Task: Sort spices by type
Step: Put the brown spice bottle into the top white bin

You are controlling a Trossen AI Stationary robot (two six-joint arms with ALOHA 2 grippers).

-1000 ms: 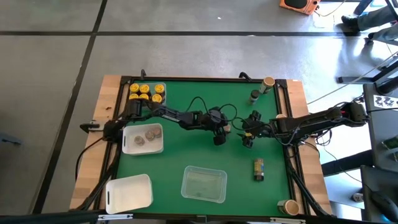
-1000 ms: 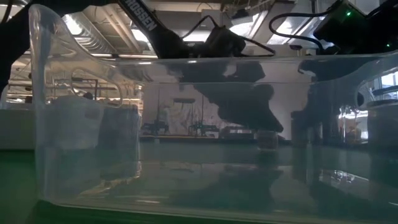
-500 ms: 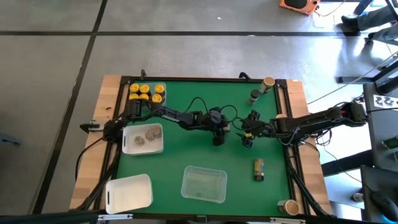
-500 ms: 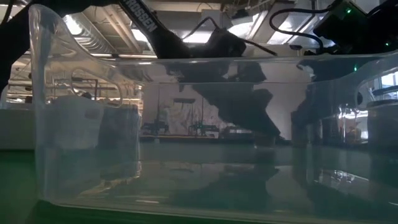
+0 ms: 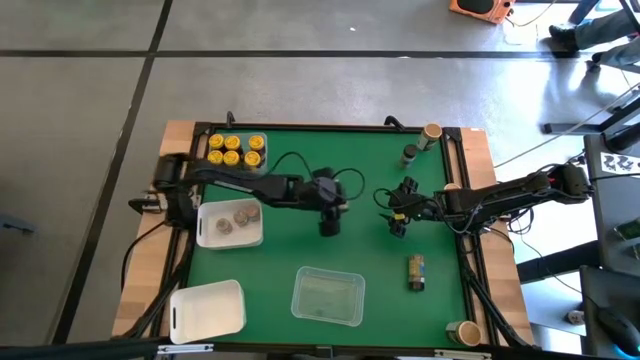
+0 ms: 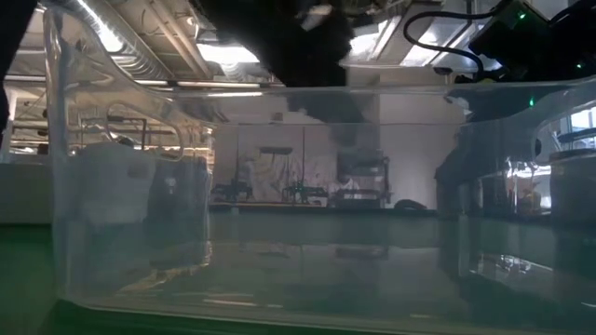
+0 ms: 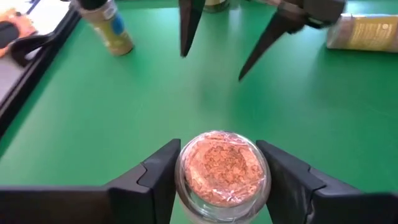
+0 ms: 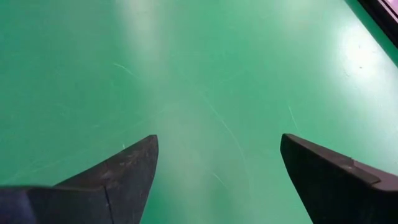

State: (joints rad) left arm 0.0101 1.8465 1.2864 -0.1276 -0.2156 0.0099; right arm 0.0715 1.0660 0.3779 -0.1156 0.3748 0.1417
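The left gripper (image 5: 329,226) hangs over the middle of the table, clamped on a jar (image 7: 222,174) of orange-tan spice, its two fingers (image 7: 152,180) pressed to either side of the glass. The right gripper (image 5: 397,222) waits just to the right of it, fingers spread and holding nothing, only bare green mat (image 8: 205,93) between them. By the look of things the sorting is partly done: six yellow-lidded jars (image 5: 232,149) stand grouped at the far left corner, and two brownish-grey ones (image 5: 233,219) lie in the white tray (image 5: 256,236) just below them. The clear tray (image 5: 327,296) near the front edge looks empty, as does the white tray (image 5: 207,308) at the front left. Left to sort, as far as can be seen: the jar in hand, a dark-lidded jar (image 5: 410,154) and a tan-lidded one (image 5: 432,132) at the far right corner, a jar lying on its side (image 5: 416,271) on the right, and another tan-lidded one (image 5: 467,332) at the front right corner. The held jar probably belongs in one of the trays, though which one cannot be told.
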